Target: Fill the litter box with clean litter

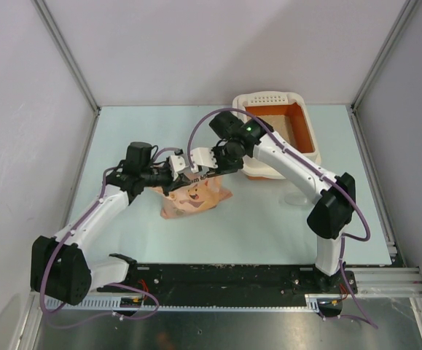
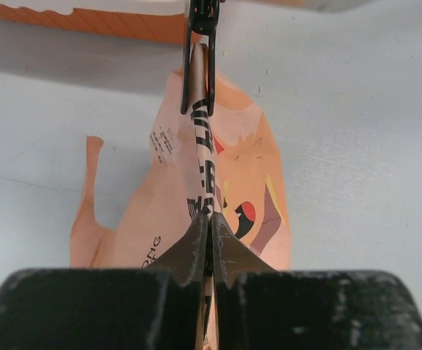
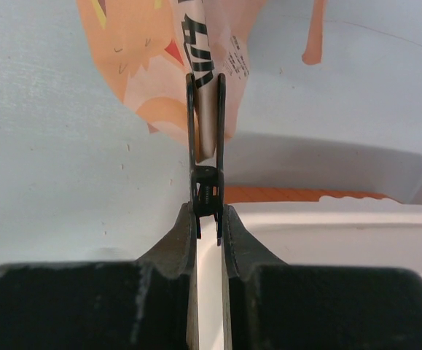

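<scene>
We cannot see the granules themselves: they are sealed inside the litter bag (image 1: 193, 198), and in the top view the two wrists cover its upper edge, so only the peach lower part with the cartoon face shows. The bag sits on the table (image 1: 254, 226) left of centre, its bottom toward the near side and its flattened top drawn up into a narrow ridge running left to right between the arms. In the left wrist view the left gripper (image 2: 209, 219) is pinched tight on that ridge, with the printed characters showing just beyond its tips. At the ridge's other end sits the black clip (image 3: 206, 182), and the right gripper (image 3: 209, 215) is closed narrowly on the clip's handles. The litter box (image 1: 269, 98) stands at the far right, its long axis running near to far and its perforated strip at the far end. The right arm hides part of its near-left rim, and we cannot tell what lies on its floor.
</scene>
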`<state>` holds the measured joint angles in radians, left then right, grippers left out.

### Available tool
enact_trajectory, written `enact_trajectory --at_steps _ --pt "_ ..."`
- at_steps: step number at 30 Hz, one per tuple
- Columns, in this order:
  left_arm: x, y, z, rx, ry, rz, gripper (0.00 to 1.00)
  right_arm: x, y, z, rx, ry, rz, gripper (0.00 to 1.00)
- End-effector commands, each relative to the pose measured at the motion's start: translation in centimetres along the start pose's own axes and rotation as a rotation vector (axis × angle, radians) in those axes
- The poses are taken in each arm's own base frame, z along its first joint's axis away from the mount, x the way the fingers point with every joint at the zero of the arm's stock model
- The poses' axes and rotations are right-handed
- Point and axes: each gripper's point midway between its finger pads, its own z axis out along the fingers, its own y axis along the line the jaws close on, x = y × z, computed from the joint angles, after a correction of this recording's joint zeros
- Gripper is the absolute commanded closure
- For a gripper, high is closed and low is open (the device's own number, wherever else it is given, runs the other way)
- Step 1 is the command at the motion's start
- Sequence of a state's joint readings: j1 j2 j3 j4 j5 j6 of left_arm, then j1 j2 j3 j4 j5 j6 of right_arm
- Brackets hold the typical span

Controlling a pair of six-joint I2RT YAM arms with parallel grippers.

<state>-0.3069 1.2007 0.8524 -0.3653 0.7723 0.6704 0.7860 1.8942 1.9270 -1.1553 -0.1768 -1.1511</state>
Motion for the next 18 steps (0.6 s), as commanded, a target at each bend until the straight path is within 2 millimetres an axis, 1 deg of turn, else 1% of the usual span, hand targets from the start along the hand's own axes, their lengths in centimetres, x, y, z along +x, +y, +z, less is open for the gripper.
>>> enact_trajectory --at_steps 1,4,6,7,10,12,14,17,18 --pt "-0.2 -0.6 -0.3 0.012 -0.007 0.019 0.86 -1.5 -1.9 -3.1 0.112 -0.001 -0.021 1.0" --pt "0.0 -0.6 -0.3 0.007 -0.001 0.016 0.73 -1.3 -1.6 -3.4 0.087 -0.026 0.023 1.0" --pt "0.2 -0.6 -0.4 0.001 0.003 0.011 0.68 -1.3 -1.1 -3.1 0.071 -0.022 0.02 1.0" --pt "0.2 -0.6 -0.4 -0.001 0.003 0.006 0.65 -1.6 -1.0 -3.0 0.069 -0.026 0.01 1.0" --pt "-0.1 -0.6 -0.8 -0.015 -0.002 -0.006 0.61 -2.4 -0.8 -2.5 0.053 -0.045 -0.005 1.0" --pt "-0.1 -0.5 -1.0 -0.034 0.002 -0.011 0.58 -2.6 -0.8 -2.2 0.043 -0.043 -0.015 1.0" --pt "-0.1 -0.5 -1.4 -0.053 0.002 -0.015 0.55 -3.1 -1.1 -2.0 0.042 -0.049 -0.027 1.0" --pt "0.4 -0.4 -2.0 -0.087 0.012 -0.031 0.54 -3.6 -1.6 -1.7 0.045 -0.052 -0.038 1.0" --pt "0.9 -0.5 -2.1 -0.101 0.025 -0.045 0.54 -3.7 -1.6 -1.6 0.042 -0.053 -0.041 1.0"
